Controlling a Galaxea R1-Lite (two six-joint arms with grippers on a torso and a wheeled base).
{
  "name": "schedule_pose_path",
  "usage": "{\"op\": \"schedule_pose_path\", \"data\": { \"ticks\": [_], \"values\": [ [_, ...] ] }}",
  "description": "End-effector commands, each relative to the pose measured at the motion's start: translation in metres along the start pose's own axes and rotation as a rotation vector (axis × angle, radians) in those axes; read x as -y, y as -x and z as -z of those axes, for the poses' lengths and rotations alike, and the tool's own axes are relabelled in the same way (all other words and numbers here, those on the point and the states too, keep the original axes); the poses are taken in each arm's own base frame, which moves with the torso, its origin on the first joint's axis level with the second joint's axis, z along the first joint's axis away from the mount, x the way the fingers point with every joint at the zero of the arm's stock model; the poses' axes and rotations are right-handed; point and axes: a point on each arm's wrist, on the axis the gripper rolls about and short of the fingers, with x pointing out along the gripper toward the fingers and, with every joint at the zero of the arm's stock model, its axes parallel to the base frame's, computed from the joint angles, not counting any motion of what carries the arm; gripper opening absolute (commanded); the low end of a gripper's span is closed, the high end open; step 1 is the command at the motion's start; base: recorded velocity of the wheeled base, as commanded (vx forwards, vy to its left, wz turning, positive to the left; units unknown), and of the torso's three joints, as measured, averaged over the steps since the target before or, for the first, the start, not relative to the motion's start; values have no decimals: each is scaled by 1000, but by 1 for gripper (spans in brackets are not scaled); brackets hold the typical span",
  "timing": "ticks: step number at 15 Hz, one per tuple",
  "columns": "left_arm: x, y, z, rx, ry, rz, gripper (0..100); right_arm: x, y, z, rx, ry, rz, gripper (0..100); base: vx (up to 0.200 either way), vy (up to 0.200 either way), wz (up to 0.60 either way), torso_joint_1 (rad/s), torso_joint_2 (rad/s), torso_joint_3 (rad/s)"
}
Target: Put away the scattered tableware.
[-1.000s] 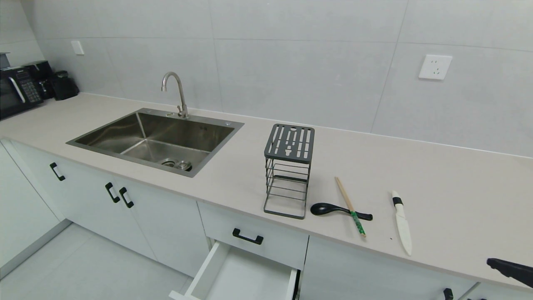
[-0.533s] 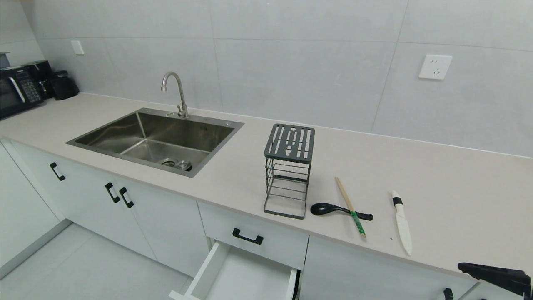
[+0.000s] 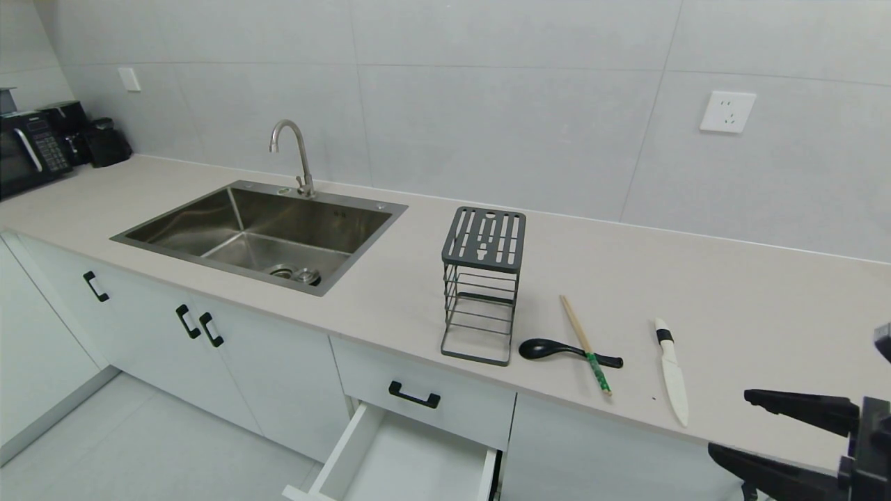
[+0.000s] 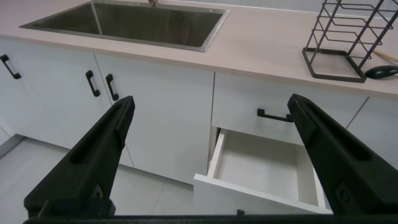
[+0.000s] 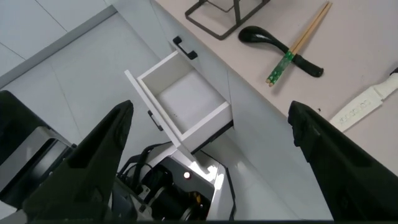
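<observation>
On the pale counter (image 3: pixel 626 278) lie a black spoon (image 3: pixel 567 350), wooden chopsticks (image 3: pixel 585 344) with green ends laid across its handle, and a white knife (image 3: pixel 672 371) further right. A dark slotted rack (image 3: pixel 482 284) stands just left of the spoon. My right gripper (image 3: pixel 729 424) is open at the counter's front edge, below and right of the knife. Its wrist view looks down on the spoon (image 5: pixel 267 38), chopsticks (image 5: pixel 298 43) and knife (image 5: pixel 367 102). My left gripper (image 4: pixel 211 99) is open, above counter height in front of the cabinets, with nothing between its fingers.
An empty white drawer (image 3: pixel 404 459) stands pulled open below the rack, also in the wrist views as drawer (image 4: pixel 264 165) and drawer (image 5: pixel 180 93). A steel sink (image 3: pixel 257 236) with a tap (image 3: pixel 296 156) lies to the left. A microwave (image 3: pixel 24 149) sits at the far left.
My right gripper has come up and leftward into the head view from the lower right corner; both fingers now show. Tableware and rack have not moved.
</observation>
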Motion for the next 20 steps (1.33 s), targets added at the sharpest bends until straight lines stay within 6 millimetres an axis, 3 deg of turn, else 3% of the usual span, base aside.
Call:
{"op": "schedule_pose_path", "data": {
  "ticks": [1, 5, 9, 14, 20],
  "values": [
    [0, 0, 0, -2, 0, 0, 100, 7, -19, -7, -56, -20, 7, 100, 0, 0, 0, 0, 0, 0],
    [0, 0, 0, 0, 0, 0, 100, 13, -37, -9, -81, -28, 12, 100, 0, 0, 0, 0, 0, 0],
    [0, 0, 0, -2, 0, -1, 100, 25, -69, 3, -226, -78, 11, 100, 0, 0, 0, 0, 0, 0],
    [0, 0, 0, -2, 0, -1, 100, 27, -107, 8, -269, -58, 42, 100, 0, 0, 0, 0, 0, 0],
    [0, 0, 0, -2, 0, 0, 100, 38, -139, 3, -299, -63, 122, 100, 0, 0, 0, 0, 0, 0]
  ]
}}
